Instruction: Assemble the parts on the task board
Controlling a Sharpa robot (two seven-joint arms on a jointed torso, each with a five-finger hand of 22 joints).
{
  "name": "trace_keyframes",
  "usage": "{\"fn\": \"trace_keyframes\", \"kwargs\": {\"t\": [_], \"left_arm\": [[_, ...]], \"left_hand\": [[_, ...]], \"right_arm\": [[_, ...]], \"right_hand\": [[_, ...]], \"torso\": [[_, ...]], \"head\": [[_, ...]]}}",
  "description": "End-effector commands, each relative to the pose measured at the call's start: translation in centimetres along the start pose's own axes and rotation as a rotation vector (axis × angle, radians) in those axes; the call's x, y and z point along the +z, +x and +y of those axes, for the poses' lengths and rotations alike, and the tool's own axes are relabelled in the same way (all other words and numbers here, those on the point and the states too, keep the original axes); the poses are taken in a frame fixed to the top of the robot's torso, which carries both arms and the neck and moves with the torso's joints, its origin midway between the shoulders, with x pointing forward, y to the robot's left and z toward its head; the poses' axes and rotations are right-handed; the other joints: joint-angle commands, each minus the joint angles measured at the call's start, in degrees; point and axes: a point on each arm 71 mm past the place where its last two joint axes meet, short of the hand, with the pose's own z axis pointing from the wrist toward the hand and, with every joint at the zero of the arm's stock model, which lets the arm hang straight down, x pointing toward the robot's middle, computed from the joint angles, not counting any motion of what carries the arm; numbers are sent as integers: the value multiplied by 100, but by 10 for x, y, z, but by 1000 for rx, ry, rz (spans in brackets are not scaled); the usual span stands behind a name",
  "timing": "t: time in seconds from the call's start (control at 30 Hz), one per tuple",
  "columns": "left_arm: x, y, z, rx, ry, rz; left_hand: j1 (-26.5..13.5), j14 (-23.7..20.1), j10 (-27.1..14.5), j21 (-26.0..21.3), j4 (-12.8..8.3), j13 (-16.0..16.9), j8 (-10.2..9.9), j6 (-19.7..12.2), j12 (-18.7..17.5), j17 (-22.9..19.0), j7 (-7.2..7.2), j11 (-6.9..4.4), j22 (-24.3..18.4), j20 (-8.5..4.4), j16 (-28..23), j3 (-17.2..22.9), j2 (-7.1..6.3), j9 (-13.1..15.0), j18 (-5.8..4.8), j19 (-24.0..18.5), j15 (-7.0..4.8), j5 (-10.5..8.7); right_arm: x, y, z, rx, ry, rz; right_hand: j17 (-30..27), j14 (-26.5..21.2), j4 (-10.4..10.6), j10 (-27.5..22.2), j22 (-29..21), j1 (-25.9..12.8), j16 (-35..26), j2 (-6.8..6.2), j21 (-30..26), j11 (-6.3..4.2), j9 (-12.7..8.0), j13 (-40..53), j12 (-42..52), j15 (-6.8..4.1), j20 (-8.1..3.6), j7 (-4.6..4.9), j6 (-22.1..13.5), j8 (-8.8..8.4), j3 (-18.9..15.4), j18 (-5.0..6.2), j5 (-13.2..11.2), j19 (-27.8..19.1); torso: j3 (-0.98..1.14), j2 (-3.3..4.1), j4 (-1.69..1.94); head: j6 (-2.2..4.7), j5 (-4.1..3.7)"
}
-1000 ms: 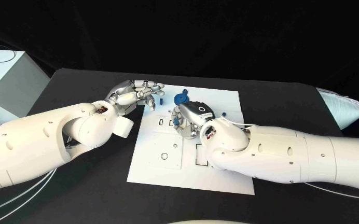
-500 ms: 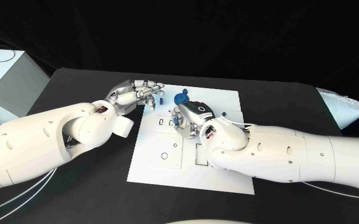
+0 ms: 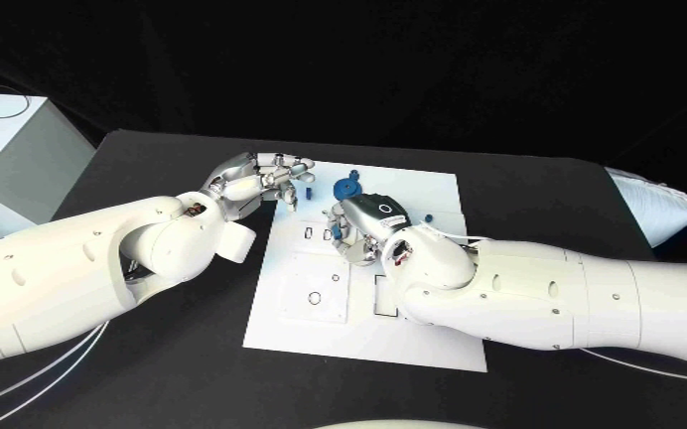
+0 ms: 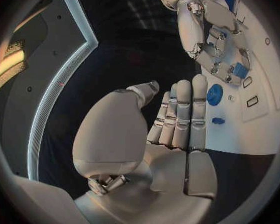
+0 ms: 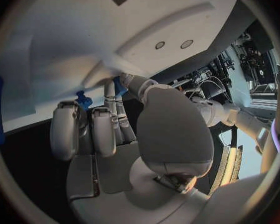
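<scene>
Right hand (image 3: 361, 227) pinches a blue part (image 4: 241, 70) over the board (image 3: 323, 325), left hand (image 3: 262, 179) open beside a disc (image 3: 345, 190); misalignment could jam the part.

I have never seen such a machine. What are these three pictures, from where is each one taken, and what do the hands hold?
This is a robot with two white arms, each ending in a silver hand. One picture looks down from a camera on its head; the two round ones come from cameras at its wrists. On the black table lies a white task board with a round blue part on it. The right hand seems to pinch a small blue part in its fingers over the board. The left hand is at the board's edge, fingers straight, holding nothing.
</scene>
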Motion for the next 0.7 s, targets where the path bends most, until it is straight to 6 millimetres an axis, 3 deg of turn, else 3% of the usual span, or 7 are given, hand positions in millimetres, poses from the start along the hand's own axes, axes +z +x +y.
{"fn": "trace_keyframes", "kwargs": {"t": [0.03, 0.7], "left_arm": [[1, 3, 0, -5, 3, 23], [0, 2, 0, -5, 3, 22]], "left_hand": [[-23, -24, -53, 20, -15, 8, 25, -36, 16, -10, 47, 6, 4, 1, 32, 11, 25, 7, 95, -57, -16, 19], [-23, -24, -53, 20, -15, 8, 25, -36, 16, -10, 47, 6, 4, 1, 32, 11, 25, 7, 95, -57, -16, 19]], "right_arm": [[0, 1, 1, -18, -15, 3], [-1, 2, 0, -25, -11, 19]], "right_hand": [[376, 286, 28, -11, 521, -3, -29, -58, -21, 55, -18, -12, -24, 9, 8, 10, -79, -44, -17, 26, -25, 85], [337, 272, 88, -41, 504, -65, -60, -102, -60, 82, -64, -37, -33, 34, 32, 33, -195, -144, -135, 32, -106, 77]], "torso": [[-4, 0, 0], [-1, 0, 1]], "head": [[-8, 0], [-14, -5]]}}
